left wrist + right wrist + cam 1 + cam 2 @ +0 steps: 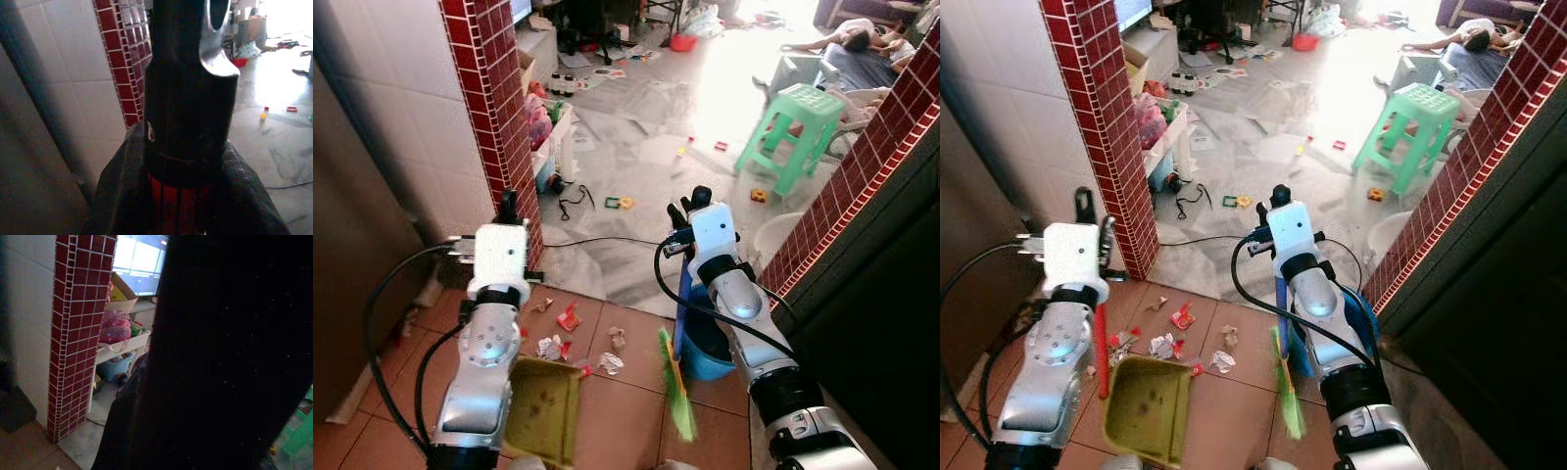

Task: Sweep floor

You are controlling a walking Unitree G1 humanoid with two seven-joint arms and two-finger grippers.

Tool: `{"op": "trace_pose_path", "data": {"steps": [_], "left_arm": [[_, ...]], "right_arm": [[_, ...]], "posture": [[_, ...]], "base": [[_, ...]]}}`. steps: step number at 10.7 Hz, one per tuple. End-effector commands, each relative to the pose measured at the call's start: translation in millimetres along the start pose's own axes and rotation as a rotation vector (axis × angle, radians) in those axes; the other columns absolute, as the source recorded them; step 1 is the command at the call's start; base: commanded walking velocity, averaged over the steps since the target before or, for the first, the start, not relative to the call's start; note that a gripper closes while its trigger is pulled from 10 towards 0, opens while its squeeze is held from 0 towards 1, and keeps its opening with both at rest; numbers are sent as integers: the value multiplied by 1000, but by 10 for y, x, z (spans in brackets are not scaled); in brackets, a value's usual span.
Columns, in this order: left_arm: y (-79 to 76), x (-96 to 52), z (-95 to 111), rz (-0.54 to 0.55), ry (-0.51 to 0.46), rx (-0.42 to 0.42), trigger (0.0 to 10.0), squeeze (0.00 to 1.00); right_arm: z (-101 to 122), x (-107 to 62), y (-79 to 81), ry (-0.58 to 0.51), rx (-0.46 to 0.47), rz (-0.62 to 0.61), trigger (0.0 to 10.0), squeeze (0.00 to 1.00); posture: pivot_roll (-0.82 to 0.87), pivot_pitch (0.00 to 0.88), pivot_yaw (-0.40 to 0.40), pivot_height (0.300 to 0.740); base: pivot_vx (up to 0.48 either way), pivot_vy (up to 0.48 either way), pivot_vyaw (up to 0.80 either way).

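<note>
My left gripper (1087,208) is shut on the red handle (1100,343) of a yellow-green dustpan (1146,406), which rests on the terracotta tiles below my left arm. My right gripper (693,203) is shut on a broom's blue handle (1280,292). Its green bristles (678,392) touch the floor just right of the dustpan. Scraps of litter lie between them and ahead: a red wrapper (570,316) and white crumpled papers (551,346) (611,363). In the left wrist view the handle's black end (188,98) fills the space between the fingers.
A red-tiled pillar (499,117) stands at front left and a red-tiled wall edge (862,186) at right. A blue bucket (710,348) sits under my right arm. Beyond: a black cable (607,240), a green stool (798,127), scattered toys and a person (857,39) lying on the floor.
</note>
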State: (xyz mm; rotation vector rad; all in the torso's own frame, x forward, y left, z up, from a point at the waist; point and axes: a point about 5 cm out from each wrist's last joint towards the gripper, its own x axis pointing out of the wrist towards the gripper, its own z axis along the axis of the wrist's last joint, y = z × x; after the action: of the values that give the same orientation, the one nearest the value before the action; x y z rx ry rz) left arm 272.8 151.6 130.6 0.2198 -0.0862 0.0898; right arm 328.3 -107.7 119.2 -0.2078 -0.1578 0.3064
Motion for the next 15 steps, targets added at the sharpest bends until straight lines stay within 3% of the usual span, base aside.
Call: {"op": "trace_pose_path", "data": {"steps": [1,6,13,15], "left_arm": [[-4,14,166,-5,-84,-5,10000,0],[-14,11,160,-5,-79,-2,10000,0],[-58,-3,-4,-21,-23,67,10000,0],[-97,-25,-128,-34,23,22,10000,0]], "right_arm": [[130,24,-51,-58,-7,-14,10000,0],[145,25,-30,-65,14,0,10000,0],[240,124,-17,-79,-21,-23,10000,0],[189,69,-2,-66,-30,-43,10000,0]], "posture": [[7,0,-61,740],[7,0,-61,740],[20,14,-66,740],[-4,8,-65,740]], "base": [[375,300,0],[378,295,0],[0,0,0],[0,0,0]]}}
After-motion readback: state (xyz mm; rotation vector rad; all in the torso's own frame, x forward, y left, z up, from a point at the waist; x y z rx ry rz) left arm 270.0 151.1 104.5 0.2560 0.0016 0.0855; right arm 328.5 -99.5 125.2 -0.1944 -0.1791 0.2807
